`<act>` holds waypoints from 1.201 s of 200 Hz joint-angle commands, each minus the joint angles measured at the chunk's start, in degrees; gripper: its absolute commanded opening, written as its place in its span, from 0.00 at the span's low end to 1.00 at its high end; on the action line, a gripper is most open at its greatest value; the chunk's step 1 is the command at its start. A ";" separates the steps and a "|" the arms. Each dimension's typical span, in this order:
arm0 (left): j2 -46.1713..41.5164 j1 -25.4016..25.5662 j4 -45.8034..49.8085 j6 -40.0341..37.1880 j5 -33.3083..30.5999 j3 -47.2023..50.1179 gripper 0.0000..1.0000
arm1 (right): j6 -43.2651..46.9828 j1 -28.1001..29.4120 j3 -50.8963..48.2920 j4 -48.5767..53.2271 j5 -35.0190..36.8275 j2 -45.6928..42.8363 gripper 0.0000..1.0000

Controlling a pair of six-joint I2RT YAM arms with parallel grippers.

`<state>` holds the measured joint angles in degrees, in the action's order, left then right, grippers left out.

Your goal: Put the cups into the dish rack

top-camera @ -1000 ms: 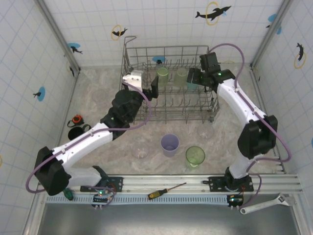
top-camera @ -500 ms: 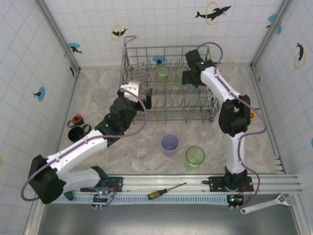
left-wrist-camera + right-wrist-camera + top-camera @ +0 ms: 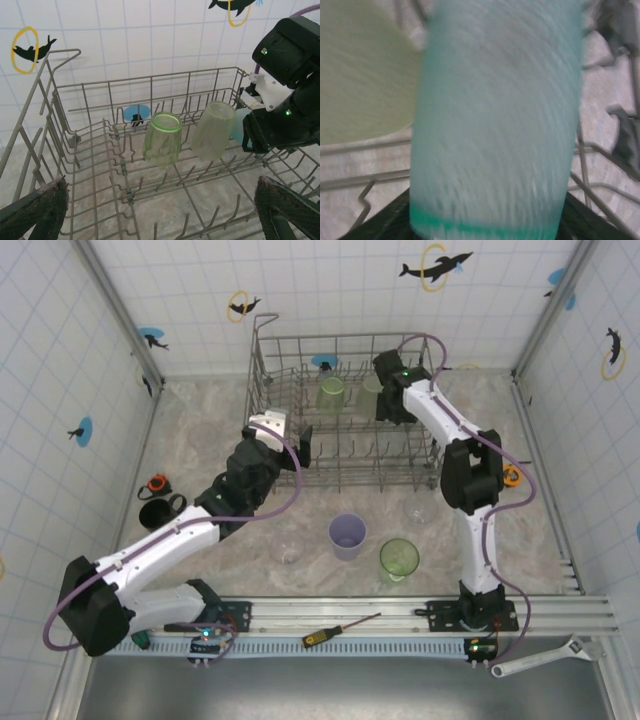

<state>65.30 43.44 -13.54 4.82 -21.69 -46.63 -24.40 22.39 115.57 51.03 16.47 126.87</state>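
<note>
Left pincer (image 3: 288,437) hangs wide open over the rack's (image 3: 345,455) near left part. Right pincer (image 3: 392,403) straddles the teal cup (image 3: 495,115) inside the rack, beside a tilted bright green cup (image 3: 162,137) and pale green cup (image 3: 212,130); whether it grips, I cannot tell. Lavender cup (image 3: 347,535) stands on the table (image 3: 200,430)

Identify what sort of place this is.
Probably a robot test cell: white tiled walls with dolphin stickers, a grey wire dish rack on a marbled tabletop, a yellow-handled screwdriver on the rail.
</note>
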 commanded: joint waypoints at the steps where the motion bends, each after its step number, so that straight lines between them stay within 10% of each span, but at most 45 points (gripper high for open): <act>1: 0.18 -0.37 0.76 0.89 0.60 0.49 0.98 | 1.49 -0.33 2.12 -0.40 0.85 0.45 0.50; 80: 1.15 -0.36 1.41 1.52 1.06 0.51 0.98 | 1.80 -1.96 2.11 -0.91 0.24 -3.82 0.46; 240: 0.15 -0.34 3.86 1.10 0.42 0.68 0.98 | 2.48 -4.25 -1.11 -4.56 -0.91 -13.44 0.89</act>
<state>66.32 43.44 -10.70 6.02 -21.06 -46.59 -22.06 18.98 116.51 47.66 16.40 111.96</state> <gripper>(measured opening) 0.976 0.864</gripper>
